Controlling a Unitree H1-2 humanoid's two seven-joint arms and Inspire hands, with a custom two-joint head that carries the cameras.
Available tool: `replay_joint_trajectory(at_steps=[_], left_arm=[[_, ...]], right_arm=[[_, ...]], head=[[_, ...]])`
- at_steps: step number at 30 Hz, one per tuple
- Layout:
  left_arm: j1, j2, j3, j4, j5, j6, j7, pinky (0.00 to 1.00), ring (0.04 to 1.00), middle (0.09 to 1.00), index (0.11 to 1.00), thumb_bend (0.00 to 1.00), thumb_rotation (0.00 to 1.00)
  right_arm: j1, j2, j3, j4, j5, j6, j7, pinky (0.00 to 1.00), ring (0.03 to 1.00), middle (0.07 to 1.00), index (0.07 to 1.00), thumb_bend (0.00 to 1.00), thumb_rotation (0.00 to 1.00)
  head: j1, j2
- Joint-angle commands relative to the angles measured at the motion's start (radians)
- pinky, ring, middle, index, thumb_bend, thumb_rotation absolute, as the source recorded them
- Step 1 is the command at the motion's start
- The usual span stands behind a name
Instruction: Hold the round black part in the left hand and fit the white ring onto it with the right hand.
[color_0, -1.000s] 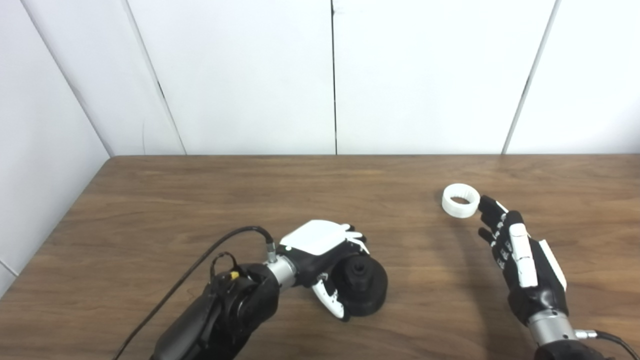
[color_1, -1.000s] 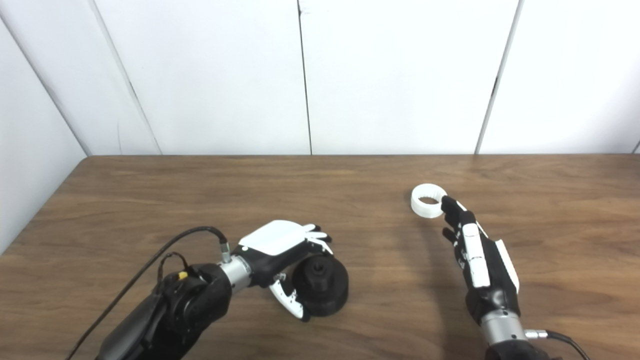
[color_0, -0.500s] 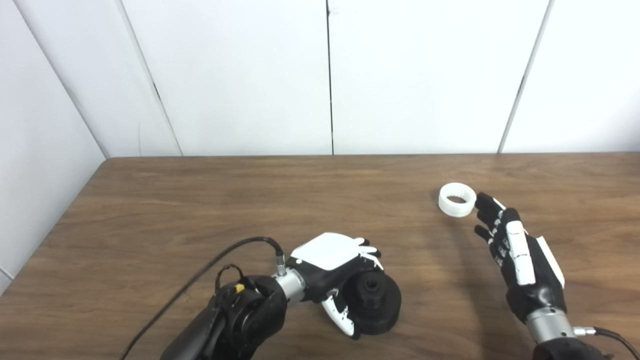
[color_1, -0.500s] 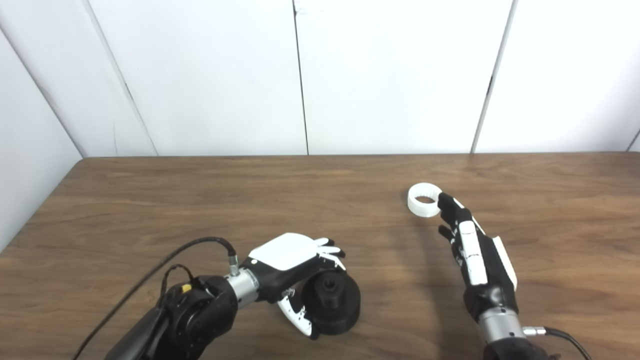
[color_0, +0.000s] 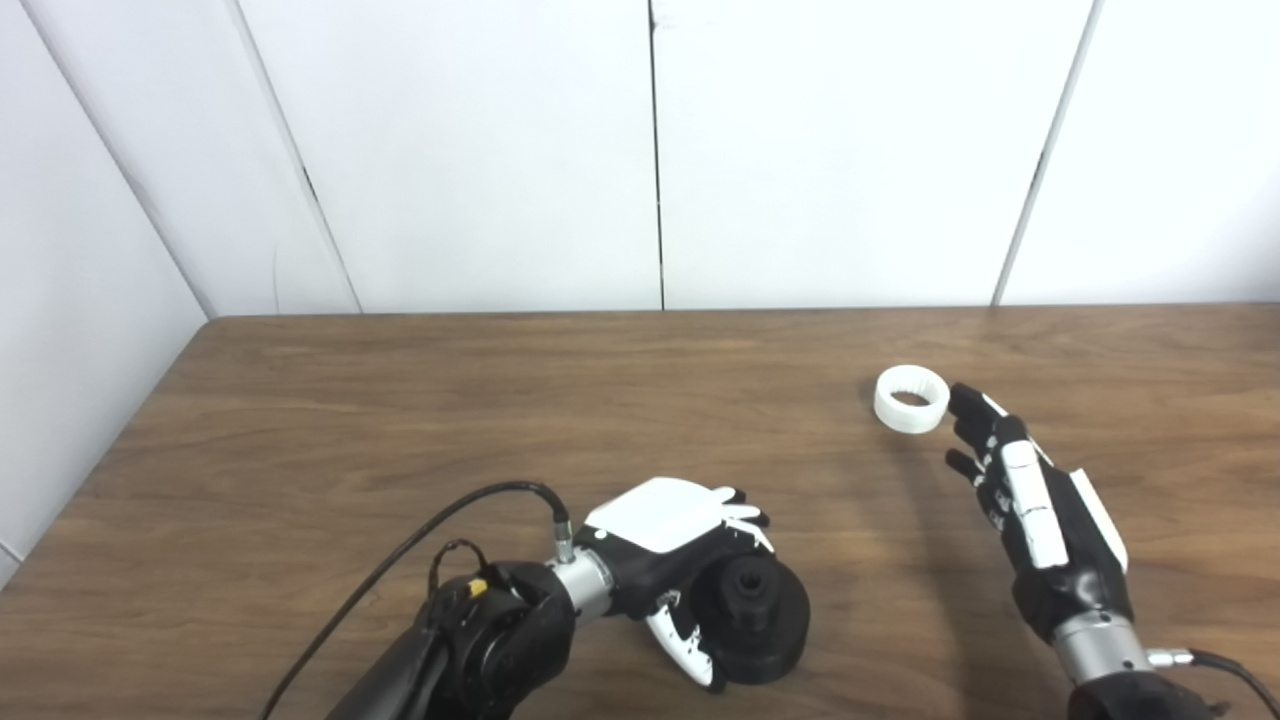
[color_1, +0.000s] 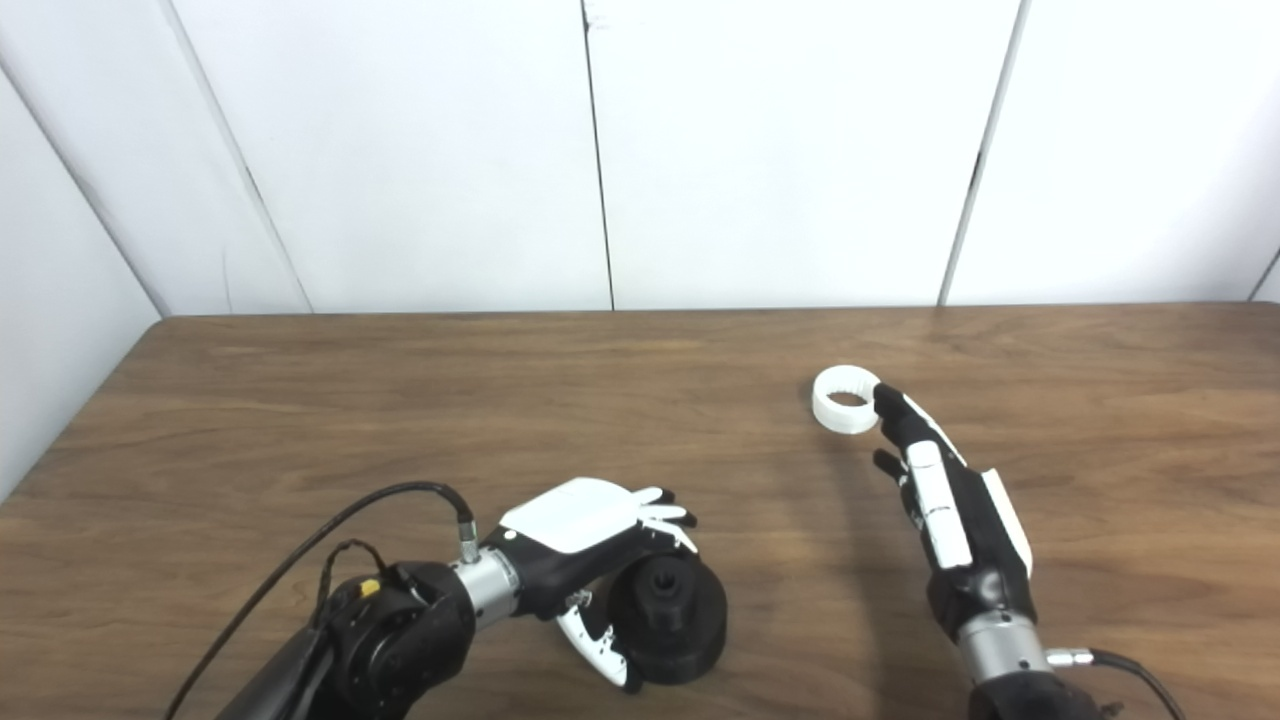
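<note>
White wall panels are backing the wooden table (color_0: 400, 400) you're working at. Your left hand (color_0: 670, 540) is cupping the round black part (color_0: 752, 620) near the front edge — fingers curled around it, part resting on the wood. Your right hand (color_0: 1030, 500), fingers spread and empty, is reaching beside the white ring (color_0: 911, 399). Next — pinching that ring needs the fingers closing across its rim.

both hands low, left curled, right stretched out

the left hand (color_0: 672, 545) sits at the end of a black forearm coming in from the bottom left, white back facing up, fingers and thumb curled apart in a cupping pose. the right hand (color_0: 1040, 520) reaches forward from the bottom right, fingers extended and slightly spread, holding nothing.
</note>
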Motion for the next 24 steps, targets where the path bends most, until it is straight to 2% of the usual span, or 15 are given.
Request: replay_joint_trajectory(at_steps=[1,2,6,8,12,17,24], left_arm=[[-0.010,-0.010,-0.004,0.002,-0.009,-0.022,0.002,0.86,1.000,0.945,0.740,0.90,0.17],[-0.010,-0.012,-0.004,0.004,-0.008,-0.022,0.000,0.86,1.000,0.947,0.742,0.89,0.17],[-0.011,-0.020,-0.002,0.018,-0.009,-0.029,0.006,0.87,1.000,0.946,0.742,0.89,0.17],[-0.011,-0.024,-0.001,0.024,-0.009,-0.031,0.009,0.87,1.000,0.945,0.741,0.89,0.17],[-0.008,-0.035,0.011,0.035,-0.022,-0.021,0.005,0.87,1.000,0.946,0.744,0.90,0.17],[-0.005,-0.048,0.029,0.055,-0.048,0.003,0.001,0.88,1.000,0.946,0.760,0.91,0.18],[-0.004,-0.066,0.056,0.084,-0.094,0.048,-0.011,0.89,1.000,0.950,0.794,0.94,0.21]], right_arm=[[-0.086,-0.068,0.030,-0.042,-0.156,0.006,-0.012,0.73,0.851,0.878,0.834,0.60,0.60],[-0.112,-0.098,0.046,-0.032,-0.216,0.003,-0.011,0.77,0.851,0.869,0.820,0.65,0.52],[-0.211,-0.176,0.077,0.013,-0.320,0.026,0.019,0.83,0.881,0.876,0.813,0.73,0.43],[-0.247,-0.198,0.084,0.031,-0.338,0.035,0.035,0.86,0.892,0.872,0.815,0.74,0.43],[-0.299,-0.226,0.087,0.071,-0.334,0.017,0.069,0.81,0.875,0.857,0.807,0.74,0.44],[-0.317,-0.245,0.085,0.087,-0.326,0.002,0.101,0.77,0.853,0.847,0.794,0.76,0.45],[-0.323,-0.268,0.092,0.078,-0.347,0.005,0.130,0.78,0.865,0.855,0.804,0.76,0.49]], head=[[-0.002,-0.002],[-0.003,-0.002],[-0.002,-0.003],[-0.001,-0.002],[-0.001,-0.002],[-0.003,0.003],[-0.006,0.004]])
